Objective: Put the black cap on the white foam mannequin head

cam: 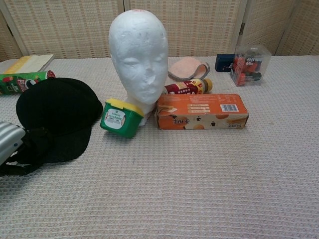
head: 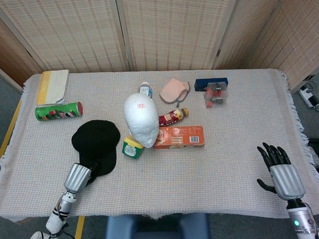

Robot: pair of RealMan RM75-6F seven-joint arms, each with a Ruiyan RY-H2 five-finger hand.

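Left hand: the left hand sits at the near edge of the black cap, on its brim. In the chest view its dark fingers lie over the brim and a digit shows under it, so it looks like a pinch on the brim, though the contact itself is partly hidden.
Right hand: the right hand hovers at the far right of the table, fingers spread, holding nothing, well apart from everything.
Cap: lies flat on the woven tablecloth, crown away from the robot, just left of the white foam mannequin head and not touching it.
Head: stands upright, face toward the robot, with a green tub against its base on the cap side and an orange box touching on the other.
Step in hand: securing the brim before any lift, as I judge it.
Doing it well: take a deep bite on the brim so the soft crown hangs open below; lift clear of the green tub, then lower the crown over the top of the head from above, not from the side.
Risk: the foam head is likely light, so a sideways push could tip it.
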